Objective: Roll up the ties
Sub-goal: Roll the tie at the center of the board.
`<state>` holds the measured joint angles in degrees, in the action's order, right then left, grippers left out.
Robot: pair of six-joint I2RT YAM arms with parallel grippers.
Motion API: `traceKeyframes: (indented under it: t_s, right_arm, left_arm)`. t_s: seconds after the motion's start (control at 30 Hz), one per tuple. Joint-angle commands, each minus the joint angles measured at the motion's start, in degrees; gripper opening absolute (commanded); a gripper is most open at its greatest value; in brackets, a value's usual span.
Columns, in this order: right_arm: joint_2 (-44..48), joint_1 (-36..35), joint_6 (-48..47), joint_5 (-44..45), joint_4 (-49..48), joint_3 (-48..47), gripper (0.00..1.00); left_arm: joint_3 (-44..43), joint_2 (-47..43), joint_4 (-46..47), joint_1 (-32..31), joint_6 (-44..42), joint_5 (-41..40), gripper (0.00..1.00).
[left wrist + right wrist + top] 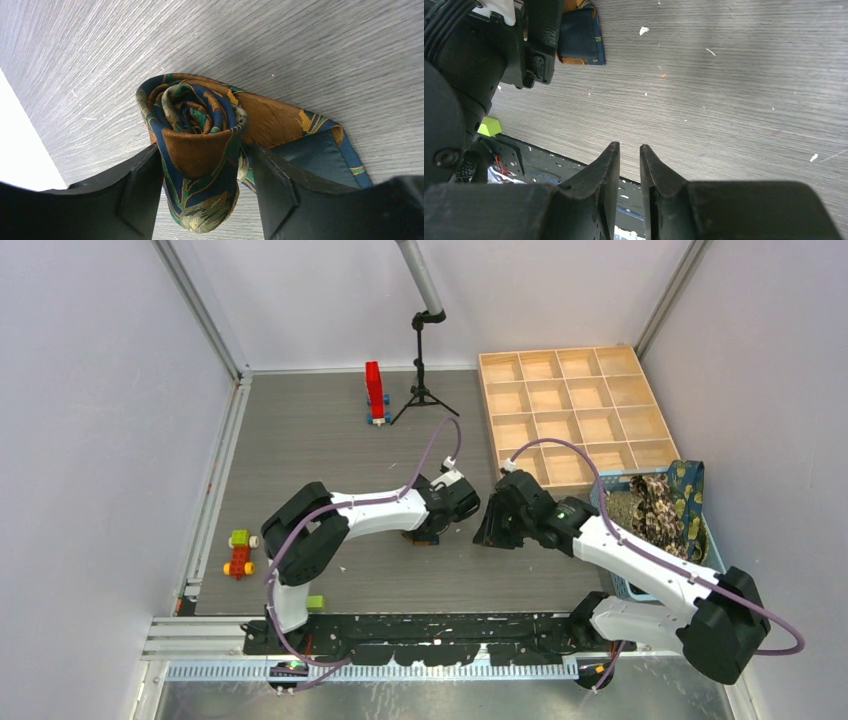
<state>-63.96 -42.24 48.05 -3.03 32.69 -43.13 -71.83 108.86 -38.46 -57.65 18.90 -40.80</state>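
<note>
Since the left gripper (205, 148) hugs the tie (192, 107), that arm looks best placed to finish the roll. Its fingers (145, 190) sit on both sides of the roll and seem to touch it. The roll stands on the table (100, 60) with its swirl facing the camera. The loose end (320, 150) lies flat just past one finger. The right gripper (629, 150) is near but apart, almost closed to a thin slit, and holds nothing. Farther off, more ties (660, 502) lie in the basket (640, 479).
</note>
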Motion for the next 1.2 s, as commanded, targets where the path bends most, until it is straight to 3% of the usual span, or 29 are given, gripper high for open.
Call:
traceKeyframes:
  t_s: [0.0, 0.4, 0.67, 0.93, 1.17]
  right_arm:
    - [3.24, 0.30, 2.11, 2.85, 2.05, 0.20, 0.27]
    - [7.90, 0.23, 3.43, 6.93, 2.52, -0.94, 0.29]
    - [4.41, 0.24, 3.19, 8.85, -1.25, -1.93, 0.43]
    - [1.18, -0.19, 4.80, 6.43, -16.42, 1.19, 0.62]
    - [-9.29, -1.02, 5.64, 1.33, -30.83, 2.10, 0.67]
  left_arm:
    - [-1.95, 0.88, -1.19, -0.87, 1.88, 3.83, 0.67]
    - [-2.21, -7.05, -3.39, -1.34, 1.12, 9.58, 0.80]
    - [0.04, -18.62, -3.22, -0.27, -1.05, 16.80, 0.85]
    - [5.20, -29.57, -0.87, 12.01, -4.81, 29.27, 0.81]
    - [4.73, -27.13, -0.63, 22.32, -8.02, 37.46, 0.76]
